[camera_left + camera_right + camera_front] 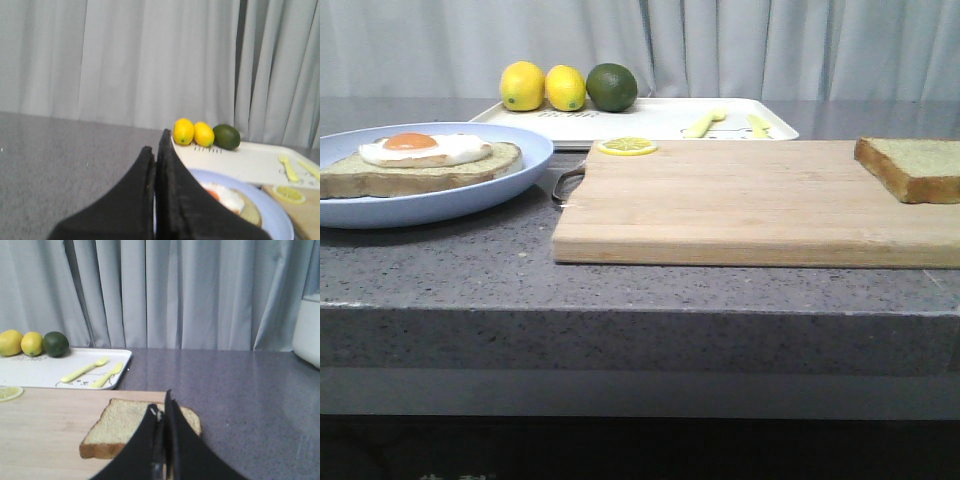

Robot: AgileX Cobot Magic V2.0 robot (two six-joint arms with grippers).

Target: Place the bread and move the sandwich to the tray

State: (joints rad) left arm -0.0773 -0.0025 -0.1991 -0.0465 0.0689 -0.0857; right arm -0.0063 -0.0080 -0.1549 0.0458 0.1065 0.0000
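Note:
The bread (915, 168) lies flat at the right end of the wooden cutting board (720, 210). In the right wrist view my right gripper (160, 401) is shut and empty, just short of the bread (125, 425). An egg-topped slice (420, 165) lies on the pale blue plate (470, 195) at the left. No stacked sandwich is in view. My left gripper (156, 142) is shut and empty, near the plate (280, 220) and the egg-topped slice (235, 200). The white tray (660, 120) stands at the back. Neither gripper shows in the front view.
Two lemons (523, 85) and a lime (611, 87) sit at the tray's back left. A yellow fork (705, 123) and knife (758, 125) lie on its right part. A lemon slice (627, 146) lies at the board's back left corner. A white object (307, 325) stands at the far right.

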